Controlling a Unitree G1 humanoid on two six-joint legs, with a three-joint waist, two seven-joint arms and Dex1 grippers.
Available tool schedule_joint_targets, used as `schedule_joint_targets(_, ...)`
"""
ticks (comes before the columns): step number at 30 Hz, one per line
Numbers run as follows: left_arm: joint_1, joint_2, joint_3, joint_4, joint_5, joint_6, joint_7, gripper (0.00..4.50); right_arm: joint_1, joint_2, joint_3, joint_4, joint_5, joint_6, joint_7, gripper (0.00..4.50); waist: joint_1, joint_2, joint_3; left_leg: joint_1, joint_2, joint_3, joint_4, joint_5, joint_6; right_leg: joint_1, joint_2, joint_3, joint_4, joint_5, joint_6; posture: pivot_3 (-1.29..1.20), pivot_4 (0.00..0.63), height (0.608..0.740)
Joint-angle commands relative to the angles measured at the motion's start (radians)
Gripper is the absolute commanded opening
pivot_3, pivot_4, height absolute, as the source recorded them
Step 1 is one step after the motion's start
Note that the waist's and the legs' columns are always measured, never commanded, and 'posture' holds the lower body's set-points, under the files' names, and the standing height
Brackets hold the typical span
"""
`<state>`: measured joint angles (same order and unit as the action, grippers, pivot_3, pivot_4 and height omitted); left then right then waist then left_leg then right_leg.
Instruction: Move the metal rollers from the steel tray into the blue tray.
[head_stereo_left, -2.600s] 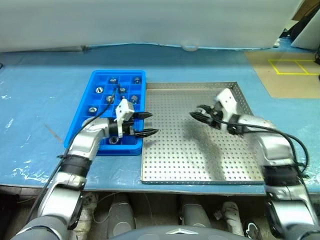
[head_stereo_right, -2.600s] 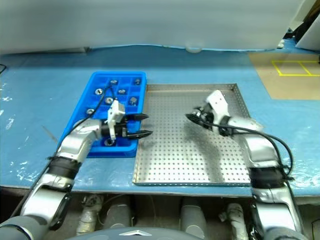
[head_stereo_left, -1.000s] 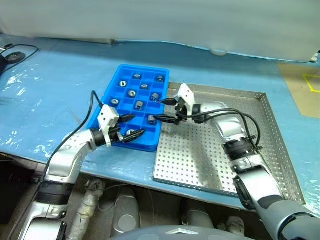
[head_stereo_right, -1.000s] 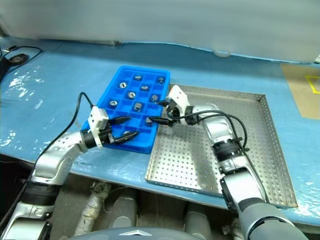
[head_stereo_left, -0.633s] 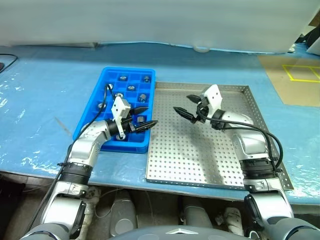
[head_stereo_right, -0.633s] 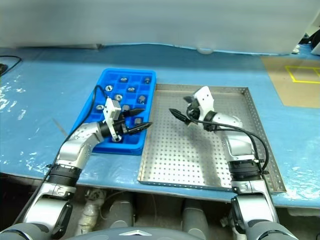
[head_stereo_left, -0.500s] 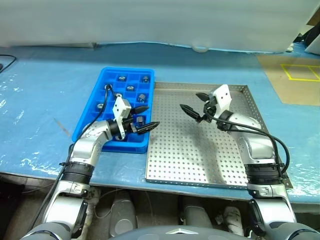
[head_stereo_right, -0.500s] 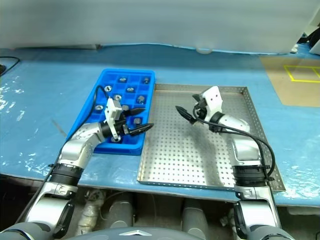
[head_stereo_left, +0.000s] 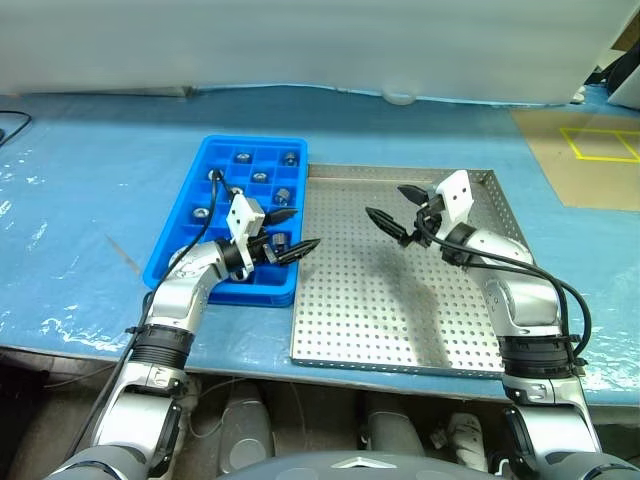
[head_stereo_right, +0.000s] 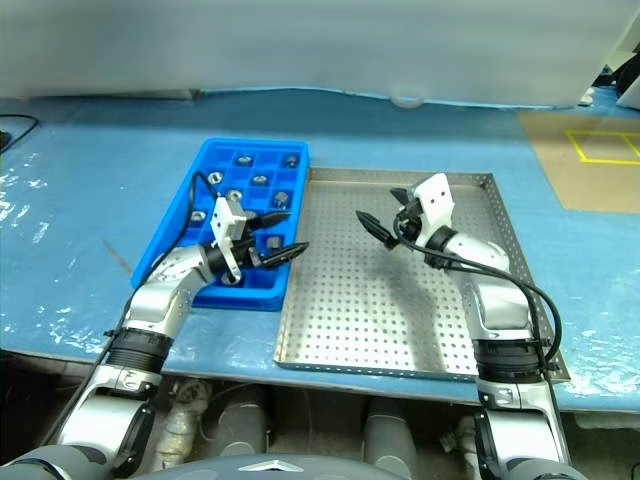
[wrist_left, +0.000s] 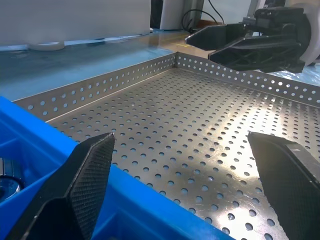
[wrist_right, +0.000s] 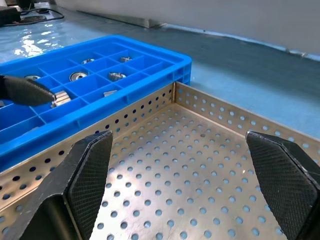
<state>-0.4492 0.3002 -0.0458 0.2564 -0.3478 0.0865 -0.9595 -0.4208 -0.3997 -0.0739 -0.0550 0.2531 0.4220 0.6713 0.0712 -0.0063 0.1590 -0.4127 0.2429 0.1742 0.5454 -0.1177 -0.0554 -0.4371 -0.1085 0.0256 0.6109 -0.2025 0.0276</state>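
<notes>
Steel tray (head_stereo_left: 400, 330) looks bare; the metal rollers (head_stereo_left: 284, 194) all sit in blue tray (head_stereo_left: 170, 255) compartments. Left gripper (head_stereo_left: 290, 232) and right gripper (head_stereo_left: 392, 206) both spread wide, holding nothing. Transfer seems finished; next is probably just pulling both arms back.

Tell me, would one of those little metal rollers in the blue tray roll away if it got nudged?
Probably not far. The metal rollers are short cylinders, so one tipped onto its side could roll, but each sits in a walled compartment of the blue tray that should stop it. Being solid-looking metal, they are likely heavy for their size and a bit slippery.
</notes>
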Motion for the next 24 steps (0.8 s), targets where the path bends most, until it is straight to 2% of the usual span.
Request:
schedule_joint_targets(1,0.009,0.005,0.016,-0.045,0.0,-0.018,0.016,4.48,-0.021,-0.008,0.005,-0.003,0.001,-0.04,0.0,4.5,0.001,0.0,0.0,0.0,0.0,0.0,0.0,0.0,0.0,0.0,0.0,0.0,0.0,0.0,0.0,-0.03,0.15,0.74)
schedule_joint_targets(24,0.019,0.009,0.002,-0.046,0.015,-0.024,0.019,4.48,-0.028,-0.021,0.036,0.026,-0.01,-0.078,0.0,4.5,0.003,0.0,0.0,-0.001,0.0,0.0,-0.001,-0.001,0.001,0.0,0.0,0.0,-0.002,0.0,0.0,-0.03,0.15,0.74)
